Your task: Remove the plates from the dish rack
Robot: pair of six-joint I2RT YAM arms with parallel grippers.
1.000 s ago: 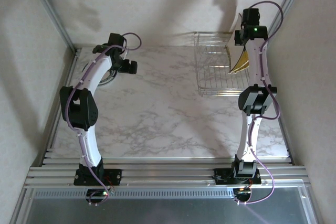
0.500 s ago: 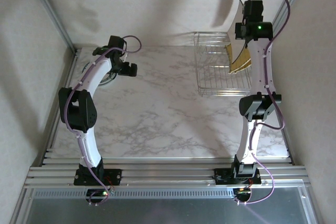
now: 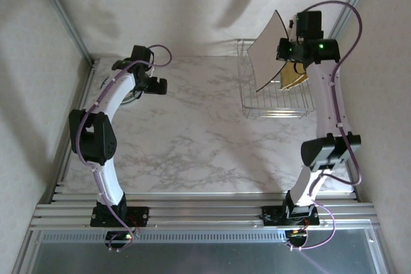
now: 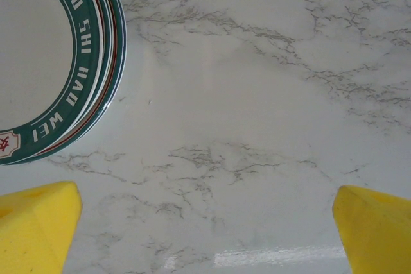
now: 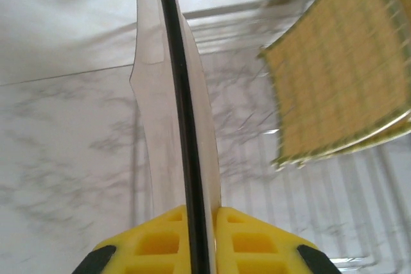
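Observation:
My right gripper is shut on a large square white plate with a dark edge, held tilted in the air above the wire dish rack. In the right wrist view this plate runs edge-on between the yellow fingers. A grid-patterned yellow plate still stands in the rack. My left gripper is open over bare marble, to the right of a stack of round white plates with green lettered rims.
The marble tabletop stretches between the two arms. Grey walls with metal frame posts close in the back and sides. The rack stands at the back right, close to the right wall.
The right arm has lifted the white plate up out of the rack and swung it leftward, turning its face into view. The left arm has barely shifted.

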